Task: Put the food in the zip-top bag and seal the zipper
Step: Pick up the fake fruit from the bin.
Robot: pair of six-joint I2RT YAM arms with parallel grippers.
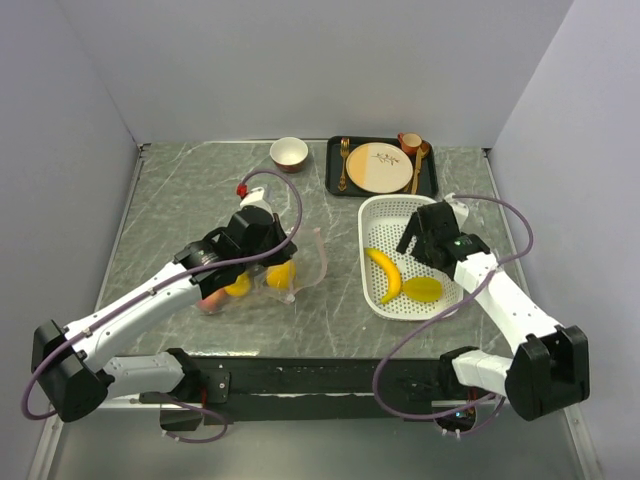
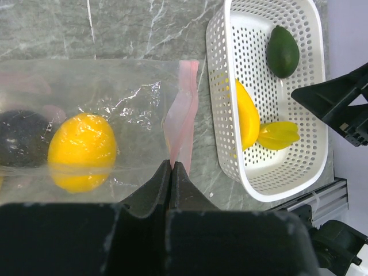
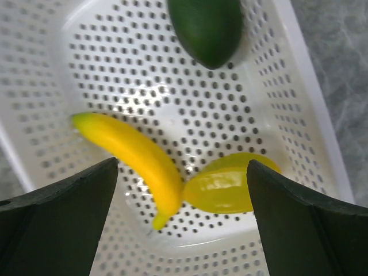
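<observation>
Pinching one end of the long, thin, pale pink zipper strip (image 2: 183, 109), the left gripper (image 2: 171, 167) has its two black fingers squeezed tight on it. The strip runs along the mouth of the clear, crinkly zip-top bag (image 2: 103, 86). The bag lies on the grey marble table (image 1: 180, 190), just left of the white plastic basket with holes (image 2: 221, 115), and its pink edge is on the basket side. Inside the bag are a round orange-yellow fruit (image 2: 82, 146) and, beside it, a dark purple ball (image 2: 20, 138). The right gripper (image 3: 179, 169) hangs over the basket with its jaws spread wide and nothing between them. Three fruits lie in the basket. A long yellow banana (image 3: 135, 152) lies along the left side. A shiny yellow-green piece (image 3: 227, 184) touches the banana's near tip on the right. A dark green egg-shaped fruit (image 3: 207, 26) sits at the far end. At the far side of the table stands a dark tray with a beige plate and cutlery (image 1: 382, 167), with a small round bowl (image 1: 289, 153) to its left.
</observation>
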